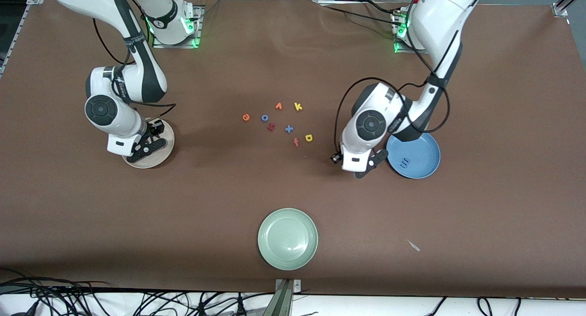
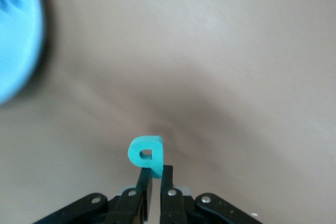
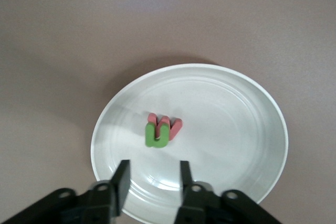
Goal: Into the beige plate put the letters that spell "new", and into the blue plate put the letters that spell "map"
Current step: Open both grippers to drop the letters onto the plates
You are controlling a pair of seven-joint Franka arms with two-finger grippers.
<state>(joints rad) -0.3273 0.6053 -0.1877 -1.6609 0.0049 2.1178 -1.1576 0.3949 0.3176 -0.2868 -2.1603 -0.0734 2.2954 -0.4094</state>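
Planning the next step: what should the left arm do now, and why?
Probably carry it over the blue plate and let go. The left hand is shut on the teal letter over bare table beside that plate, which holds only a blue letter.

Brown worktop (image 1: 219, 201) bearing a beige plate (image 1: 165, 158), a blue plate (image 1: 423, 167), a pale green plate (image 1: 287, 238), and a central cluster of loose foam letters (image 1: 279, 122).
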